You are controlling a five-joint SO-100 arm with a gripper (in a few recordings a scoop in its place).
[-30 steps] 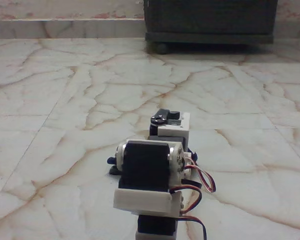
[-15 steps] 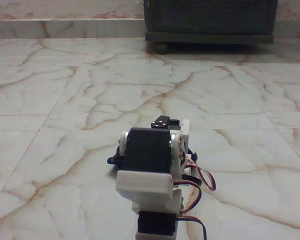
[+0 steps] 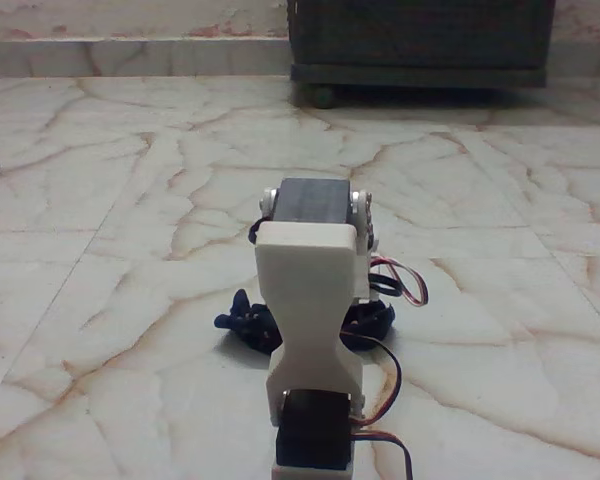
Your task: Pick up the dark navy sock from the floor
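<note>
Behind the arm (image 3: 310, 290), the sock (image 3: 242, 322) lies on the floor (image 3: 100, 200); reaching step. Claw hidden, I cannot tell; next it must close on the sock.

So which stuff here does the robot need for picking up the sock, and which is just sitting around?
For the job:
- dark navy sock, poking out on both sides of the arm
- marble floor it lies on
- robot arm

Just there:
- dark wooden cabinet

arm (image 3: 311, 300) hides the tool and the middle of sock (image 3: 242, 322).
</note>
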